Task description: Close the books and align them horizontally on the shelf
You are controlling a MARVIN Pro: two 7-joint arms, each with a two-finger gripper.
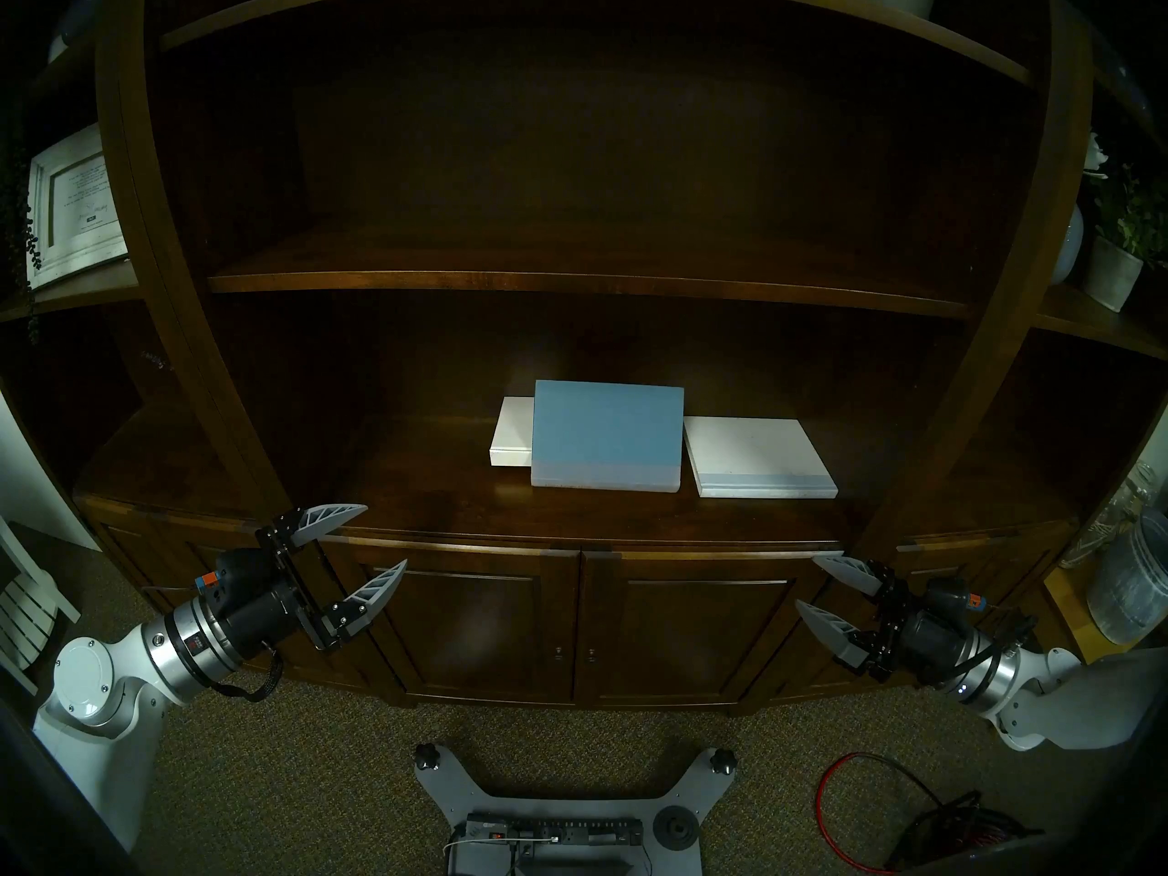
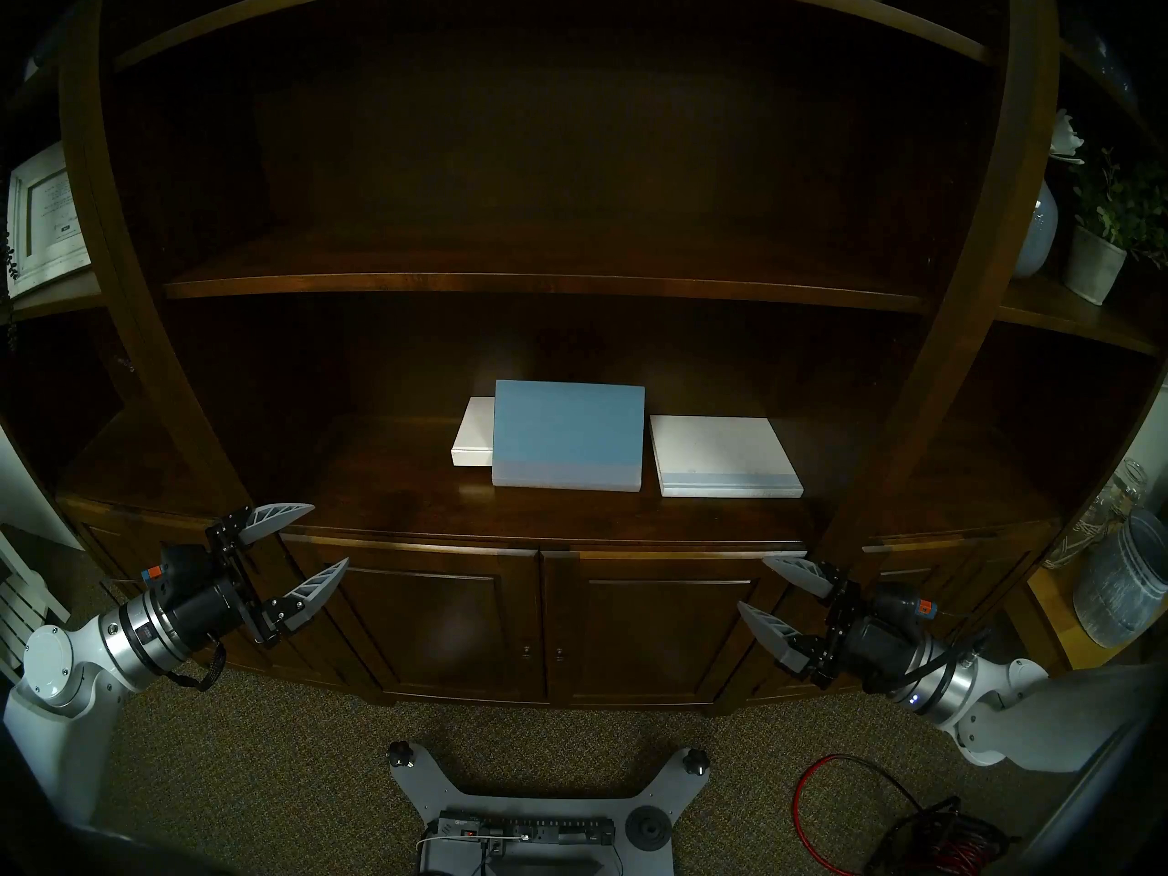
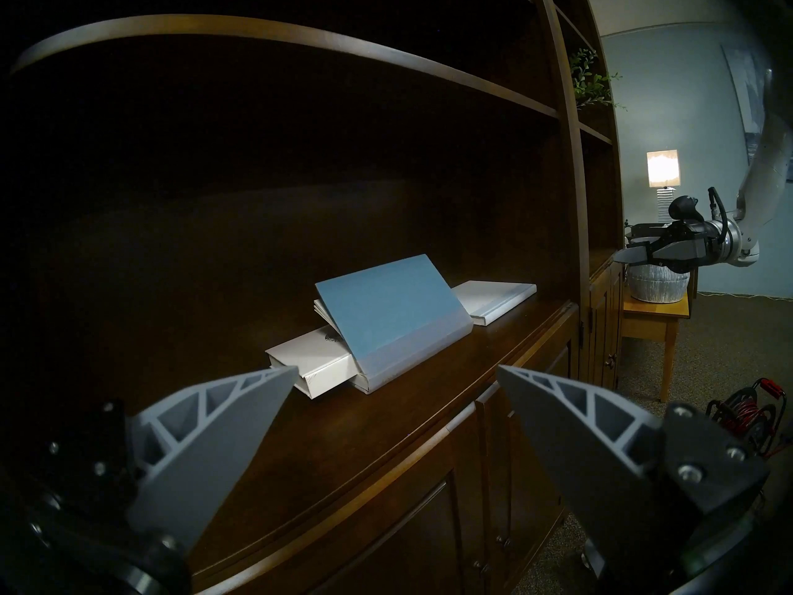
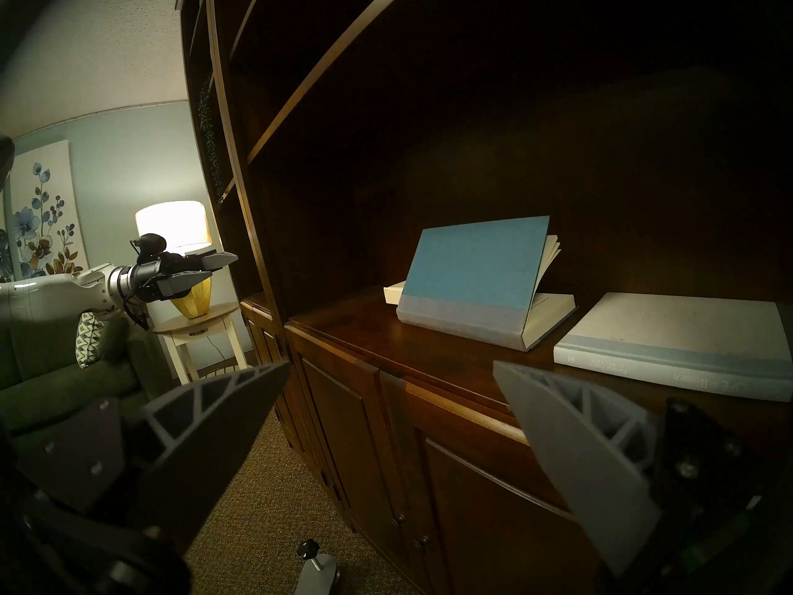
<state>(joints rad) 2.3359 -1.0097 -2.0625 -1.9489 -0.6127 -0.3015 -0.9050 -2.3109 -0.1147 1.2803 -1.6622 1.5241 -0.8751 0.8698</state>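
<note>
On the shelf point(image 1: 411, 489) point(image 2: 379, 489) lies the blue book point(image 1: 607, 435) point(image 2: 569, 432), open, its cover tilted up and its pages fanned in the wrist views point(image 3: 386, 315) point(image 4: 472, 263). It overlaps the white book with the dark emblem point(image 1: 512, 432) point(image 2: 473, 432) point(image 3: 300, 358) on its left, and the emblem is mostly hidden. The white book with a pale-blue strip point(image 1: 752, 454) point(image 2: 720, 454) point(image 4: 678, 336) lies closed on its right. My left gripper point(image 1: 386, 534) point(image 2: 331, 532) point(image 3: 397, 366) is open and empty at the shelf's front left. My right gripper point(image 1: 805, 579) point(image 2: 751, 581) point(image 4: 391, 362) is open and empty at the front right.
A thinner upper board point(image 1: 569, 284) spans above the books. Cabinet doors point(image 1: 569, 628) close the front below. A framed certificate point(image 1: 76, 205) stands left; a potted plant point(image 1: 1115, 268) and jars point(image 1: 1131, 590) stand right. My base point(image 1: 556, 811) and a red cable reel point(image 1: 885, 811) are on the carpet.
</note>
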